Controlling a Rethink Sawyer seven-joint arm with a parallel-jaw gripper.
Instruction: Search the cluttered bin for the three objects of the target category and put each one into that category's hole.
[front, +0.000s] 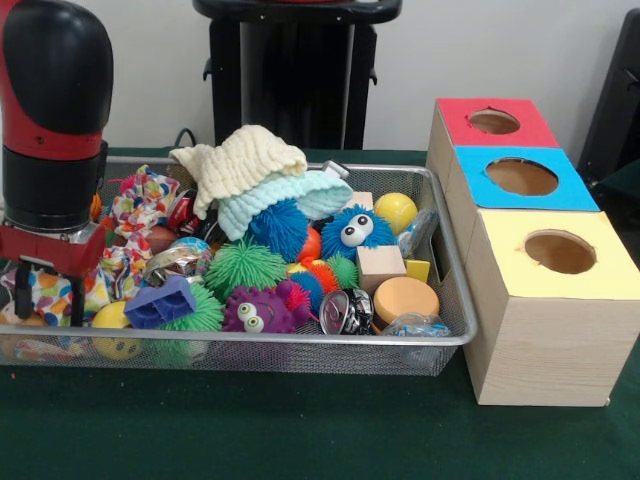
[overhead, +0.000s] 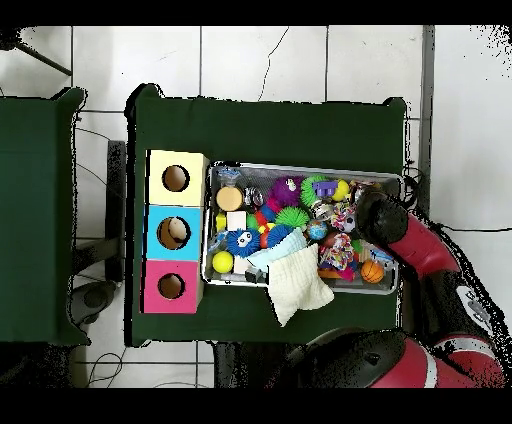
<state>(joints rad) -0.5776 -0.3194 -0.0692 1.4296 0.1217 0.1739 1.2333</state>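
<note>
A wire mesh bin holds a heap of toys. My gripper hangs open over its left end, above a patterned cloth, with nothing between the fingers. In the heap lie a green spiky ball, a blue spiky ball with eyes, a purple one with eyes, a wooden cube, a yellow ball and a purple block. Red, blue and yellow topped boxes, each with a hole, stand to the right. In the overhead view my arm covers the gripper.
A cream knitted cloth and a light blue one drape over the bin's far rim. An orange disc and a shiny tin lie near the front rim. Green table cloth surrounds the bin.
</note>
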